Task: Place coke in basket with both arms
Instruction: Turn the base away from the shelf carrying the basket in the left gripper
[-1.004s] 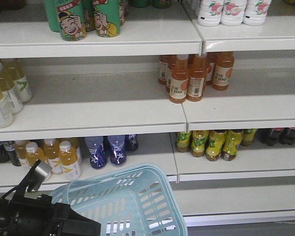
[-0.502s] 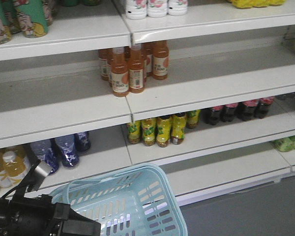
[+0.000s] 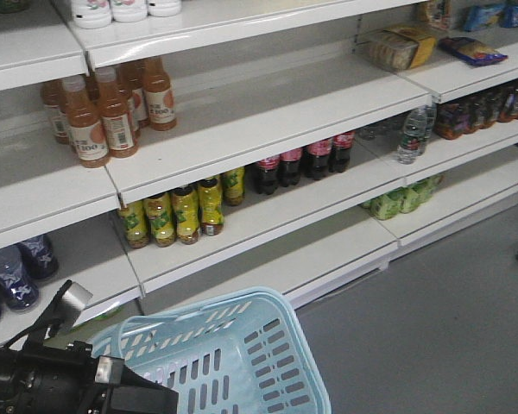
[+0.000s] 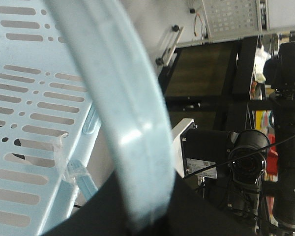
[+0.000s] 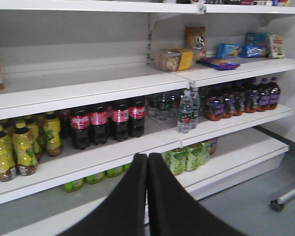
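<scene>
Now, front view: my left gripper [image 3: 134, 395] carries the light-blue slotted plastic basket [image 3: 242, 345], mouth upward. Left wrist view: it appears clamped on that basket; swinging could loosen it. Right wrist view: right gripper [image 5: 147, 196] closed, empty; the dark cola bottles [image 5: 104, 124] with red labels are the coke to pick. I see the coke standing upright on the shelf, hence a vertical axis.

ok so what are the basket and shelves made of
Basket: light-blue moulded plastic, slightly glossy; slotted walls, and its rim catches a sheen in the left wrist view. Shelves: likely painted sheet metal, smooth white with thin folded front edges, though laminate can't be ruled out.
</scene>
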